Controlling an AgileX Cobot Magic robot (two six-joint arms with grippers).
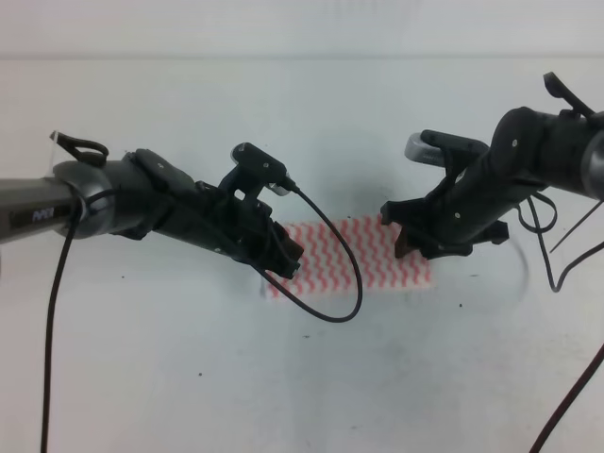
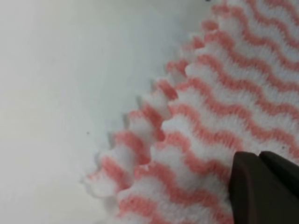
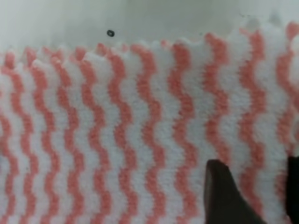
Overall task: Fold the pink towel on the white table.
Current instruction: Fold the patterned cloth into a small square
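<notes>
Cloth, thin and fluffy: pink towel (image 1: 363,255) lying flat at centre of the white tabletop (image 1: 302,377), already a narrow strip with layered wavy edges. Judged light, limp, easily dragged or bunched; not fragile. Best pinched at corners or along an edge, through both layers, at 9 and 3 o'clock ends. Left end effector (image 1: 286,257) low over the 9 o'clock end, fingertips (image 2: 261,186) seen close together at the cloth. Right end effector (image 1: 404,236) over the 3 o'clock end, fingers (image 3: 224,196) spread, holding nothing visible.
</notes>
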